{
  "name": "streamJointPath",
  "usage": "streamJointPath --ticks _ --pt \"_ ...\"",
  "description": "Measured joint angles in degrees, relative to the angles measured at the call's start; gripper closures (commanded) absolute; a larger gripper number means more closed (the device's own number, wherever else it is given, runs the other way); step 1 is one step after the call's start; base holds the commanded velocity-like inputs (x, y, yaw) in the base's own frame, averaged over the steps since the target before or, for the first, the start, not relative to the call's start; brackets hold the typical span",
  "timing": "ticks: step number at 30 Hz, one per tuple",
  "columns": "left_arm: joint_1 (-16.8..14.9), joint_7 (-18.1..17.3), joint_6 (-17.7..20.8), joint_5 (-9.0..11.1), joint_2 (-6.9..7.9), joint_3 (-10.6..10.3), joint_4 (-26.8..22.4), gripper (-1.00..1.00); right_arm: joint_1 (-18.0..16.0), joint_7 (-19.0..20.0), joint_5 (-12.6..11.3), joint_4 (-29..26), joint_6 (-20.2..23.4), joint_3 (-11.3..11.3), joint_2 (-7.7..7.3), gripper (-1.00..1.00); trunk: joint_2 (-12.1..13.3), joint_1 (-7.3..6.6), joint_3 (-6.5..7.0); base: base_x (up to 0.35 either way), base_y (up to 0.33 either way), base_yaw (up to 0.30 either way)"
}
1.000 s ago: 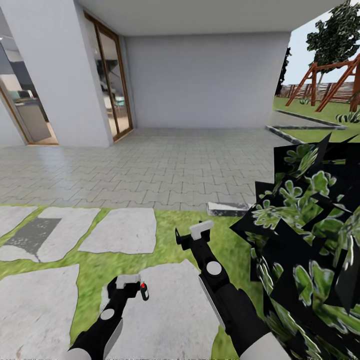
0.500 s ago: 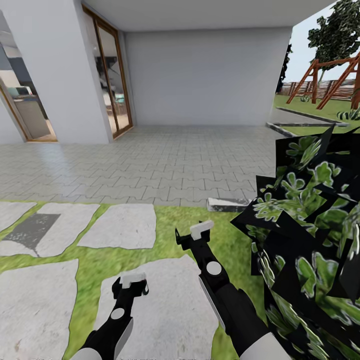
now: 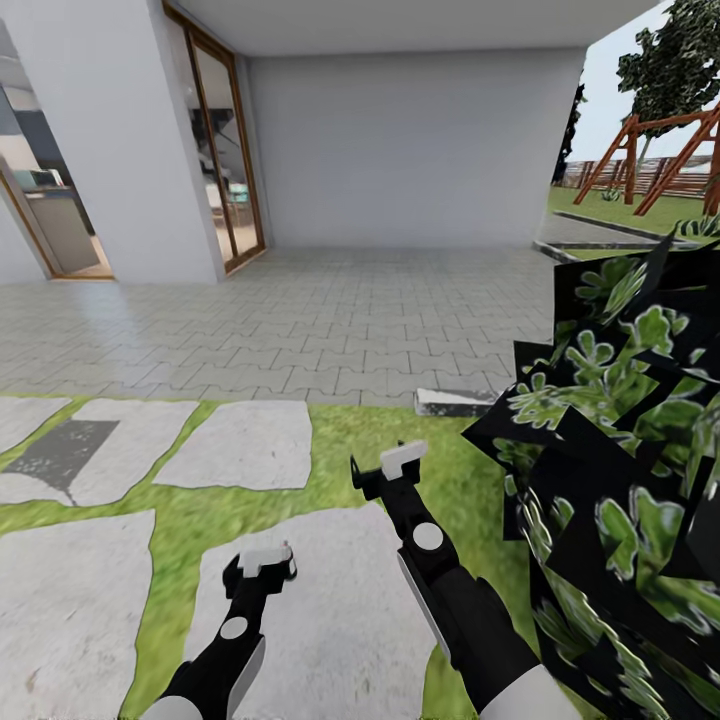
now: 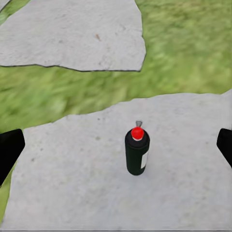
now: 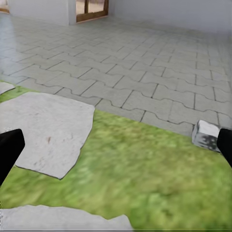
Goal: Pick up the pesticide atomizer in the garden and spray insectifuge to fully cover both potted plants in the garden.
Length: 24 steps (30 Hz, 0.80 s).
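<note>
The spray bottle (image 4: 137,151) stands upright on a grey stepping stone (image 4: 72,164), straight ahead of the left gripper (image 4: 116,150) in the left wrist view. It is a dark green-black bottle with a red cap and a white label strip on its side. The gripper's two dark fingers (image 4: 8,151) sit wide apart at the edges of that view with nothing between them; the bottle lies beyond them, untouched.

In the head view, the left gripper (image 3: 262,566) hangs low over the same stone (image 3: 330,620), and just a speck of the bottle's red cap (image 3: 288,548) peeps past its fingers. The right gripper (image 3: 385,470) is held over the grass (image 3: 340,440), beside a dark leafy bush (image 3: 620,480). Its fingers (image 5: 9,147) are also spread wide and hold nothing; ahead of it lie grass, a stone slab and grey paving (image 5: 145,72).

Compared with a second ago, the left gripper has come over the bottle, which then showed plainly just right of the gripper and is now almost hidden behind it. The right arm has hardly moved.
</note>
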Motion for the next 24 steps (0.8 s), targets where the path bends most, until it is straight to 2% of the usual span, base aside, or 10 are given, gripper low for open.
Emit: streamJointPath --ticks 24 --pt "0.1 0.0 0.0 0.0 0.01 0.0 0.0 -1.00 0.0 0.0 0.0 0.1 -0.3 0.1 0.00 -1.00 -0.3 0.62 -5.32 0.000 0.000 0.000"
